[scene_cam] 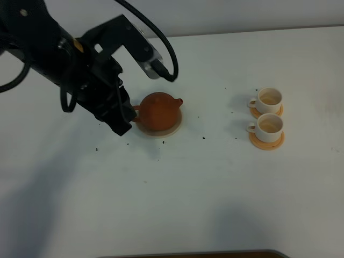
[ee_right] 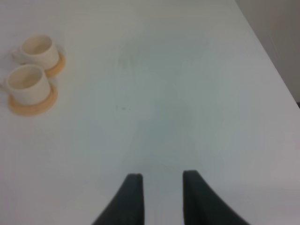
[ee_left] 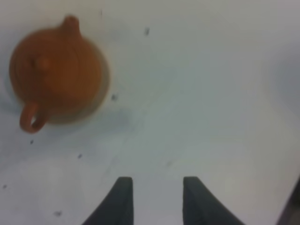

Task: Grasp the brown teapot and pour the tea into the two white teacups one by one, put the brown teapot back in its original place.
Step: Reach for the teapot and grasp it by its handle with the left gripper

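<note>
Teapot of reddish-brown clay (scene_cam: pixel 158 112), squat and round with a knobbed lid, sits upright on a flat pale beige round disc (scene_cam: pixel 173 130) on a white counter (scene_cam: pixel 188 188). Its short spout (scene_cam: pixel 179 101) points toward two small white teacups (scene_cam: pixel 269 99), which stand side by side, well apart from the teapot on the spout side, each on a small orange round saucer (scene_cam: pixel 266 142). Whether the cups hold tea cannot be told. The black left gripper (ee_left: pixel 157 180) hangs just beside the teapot on its handle side, with its two dark fingers spread and nothing between them. It is not touching the pot. The loop handle (ee_left: pixel 30 119) sticks out away from the spout, toward this gripper. The right gripper (ee_right: pixel 161 176) is also spread and empty, far beyond the cups from the teapot. A few dark specks (scene_cam: pixel 203 138) dot the counter near the teapot. This looks like the reach for the handle. To do it well, the left gripper should turn so its fingers straddle the loop, come in level, and close firmly on the handle. It should avoid nudging the pot off its disc or tipping the lid, and then lift straight up before moving toward the cups.
</note>
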You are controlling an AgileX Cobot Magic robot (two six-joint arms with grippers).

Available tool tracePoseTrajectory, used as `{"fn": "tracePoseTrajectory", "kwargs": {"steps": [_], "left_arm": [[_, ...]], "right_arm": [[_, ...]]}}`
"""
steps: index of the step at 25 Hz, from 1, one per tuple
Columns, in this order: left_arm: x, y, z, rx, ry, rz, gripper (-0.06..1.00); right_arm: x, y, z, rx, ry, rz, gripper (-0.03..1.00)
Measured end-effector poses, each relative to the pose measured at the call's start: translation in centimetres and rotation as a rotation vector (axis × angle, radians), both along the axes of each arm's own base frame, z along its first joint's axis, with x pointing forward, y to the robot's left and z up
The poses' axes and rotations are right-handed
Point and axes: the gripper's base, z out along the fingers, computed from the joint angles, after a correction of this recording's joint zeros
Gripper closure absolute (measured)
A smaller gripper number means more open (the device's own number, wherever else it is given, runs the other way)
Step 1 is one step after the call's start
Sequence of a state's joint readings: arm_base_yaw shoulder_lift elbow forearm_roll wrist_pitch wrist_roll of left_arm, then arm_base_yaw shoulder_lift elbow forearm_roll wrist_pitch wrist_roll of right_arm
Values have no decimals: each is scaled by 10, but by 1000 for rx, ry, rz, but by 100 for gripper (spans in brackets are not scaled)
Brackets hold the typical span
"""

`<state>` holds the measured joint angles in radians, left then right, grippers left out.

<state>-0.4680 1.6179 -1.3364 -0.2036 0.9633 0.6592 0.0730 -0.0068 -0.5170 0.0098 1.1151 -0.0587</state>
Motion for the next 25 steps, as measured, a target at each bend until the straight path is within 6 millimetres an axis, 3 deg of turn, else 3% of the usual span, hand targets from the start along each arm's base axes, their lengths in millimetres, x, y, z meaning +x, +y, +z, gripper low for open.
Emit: {"fn": "tracePoseTrajectory", "kwargs": {"steps": [4, 10, 16, 20, 25], "left_arm": [[9, -9, -30, 150, 13, -89, 65], [22, -3, -65, 375, 32, -265, 65], [35, 2, -66, 488, -104, -431, 65], [39, 0, -65, 480, -153, -420, 65], [55, -8, -67, 500, -90, -350, 65]], "right_arm": [[0, 0, 0, 0, 0, 0, 73], [0, 0, 0, 0, 0, 0, 73], [0, 0, 0, 0, 0, 0, 73], [0, 0, 0, 0, 0, 0, 73], [0, 0, 0, 0, 0, 0, 73]]}}
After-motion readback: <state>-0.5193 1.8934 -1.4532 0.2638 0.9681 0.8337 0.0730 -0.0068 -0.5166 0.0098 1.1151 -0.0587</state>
